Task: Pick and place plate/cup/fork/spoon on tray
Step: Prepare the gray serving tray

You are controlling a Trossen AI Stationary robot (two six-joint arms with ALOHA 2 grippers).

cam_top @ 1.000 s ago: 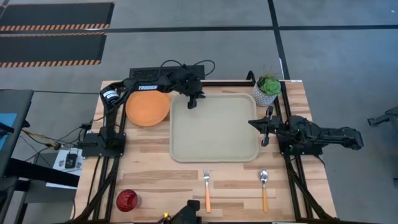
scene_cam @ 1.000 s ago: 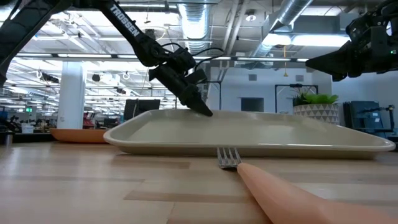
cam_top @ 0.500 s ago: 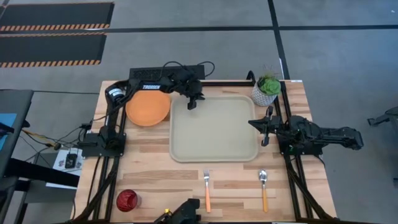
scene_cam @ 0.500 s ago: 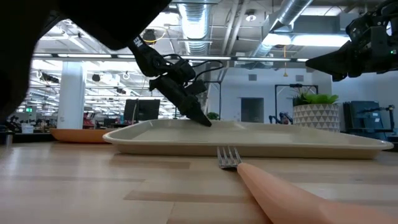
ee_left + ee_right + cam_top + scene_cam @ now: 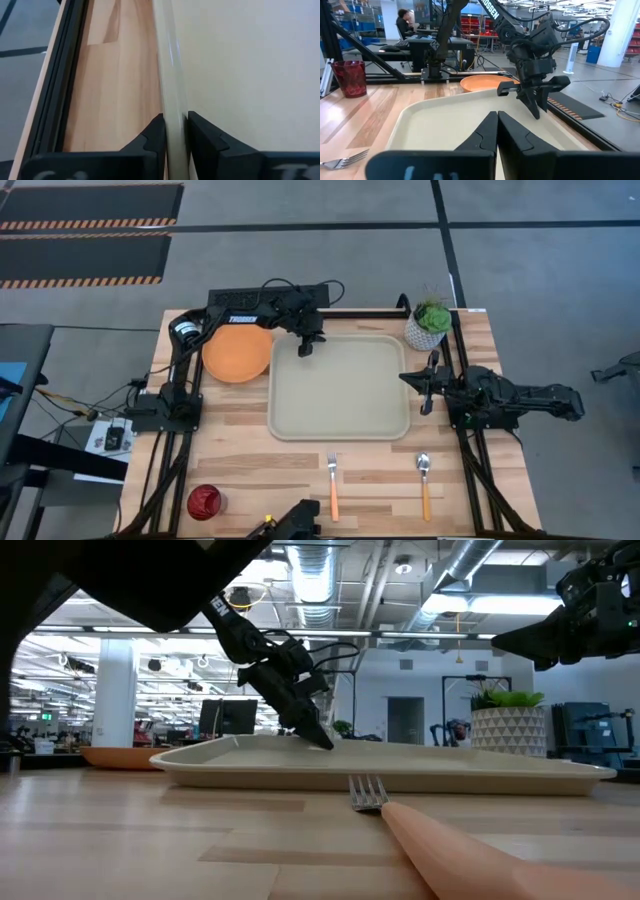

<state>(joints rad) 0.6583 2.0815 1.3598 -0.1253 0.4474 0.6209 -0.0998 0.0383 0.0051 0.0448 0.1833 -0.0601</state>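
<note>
The tray [image 5: 340, 388] lies flat near the middle of the wooden counter [image 5: 250, 470]. The left gripper [image 5: 308, 347] stands at the tray's rim near its 11 o'clock corner. The left wrist view shows its two dark fingers [image 5: 152, 137] closed on that raised rim, one on the outer side over the wood and one on the inner side over the tray floor. In the low view the same gripper [image 5: 318, 736] points down at a slant onto the far edge of the tray [image 5: 390, 766].

The plate [image 5: 237, 354] sits on the counter at the tray's 10 o'clock, just beside its edge. The cup [image 5: 205, 502] stands upright well apart from the tray, at its 7 o'clock, near the front corner of the counter. The fork [image 5: 333, 483] lies at the tray's 6 o'clock with its tines toward the tray, and the spoon [image 5: 424, 482] lies at 5 o'clock, parallel to the fork, bowl toward the tray.

The right gripper [image 5: 428, 383] hangs at the tray's 3 o'clock edge; its fingers [image 5: 482, 135] are pressed together with nothing between them. A potted plant [image 5: 430, 324] stands at the tray's 1 o'clock.
</note>
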